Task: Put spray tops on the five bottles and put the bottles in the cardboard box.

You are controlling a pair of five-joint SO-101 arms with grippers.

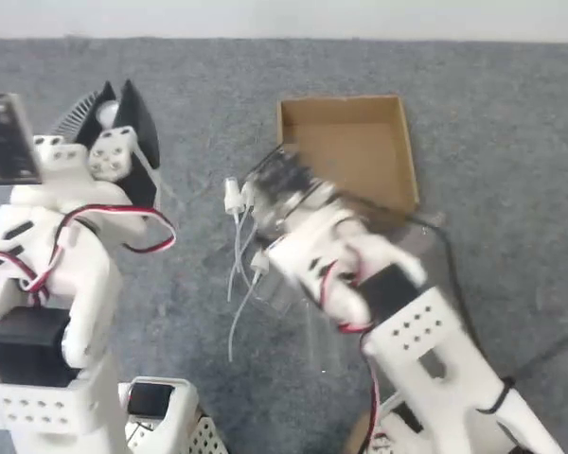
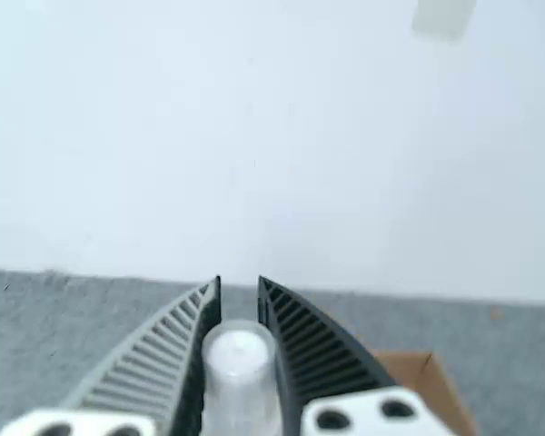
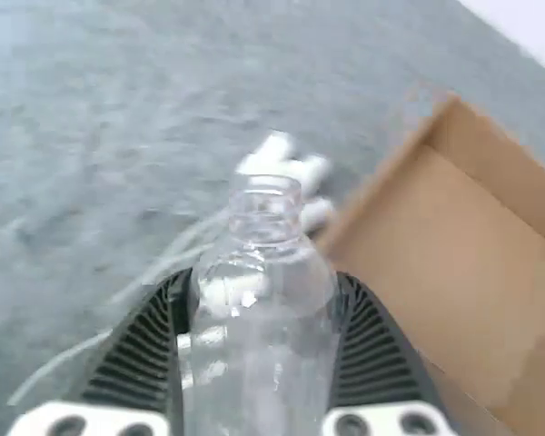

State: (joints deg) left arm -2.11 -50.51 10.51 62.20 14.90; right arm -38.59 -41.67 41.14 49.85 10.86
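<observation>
Closest to us, the uncapped bottle sits clamped in our right gripper, beside the cardboard box. Our left gripper pinches a spray top, well apart; we should centre it over the neck before lowering.

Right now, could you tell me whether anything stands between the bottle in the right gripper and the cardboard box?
Nothing visible does. The right gripper holds the bottle beside a wall of the cardboard box, and the loose spray tops lie on the carpet on the bottle's other side.
</observation>
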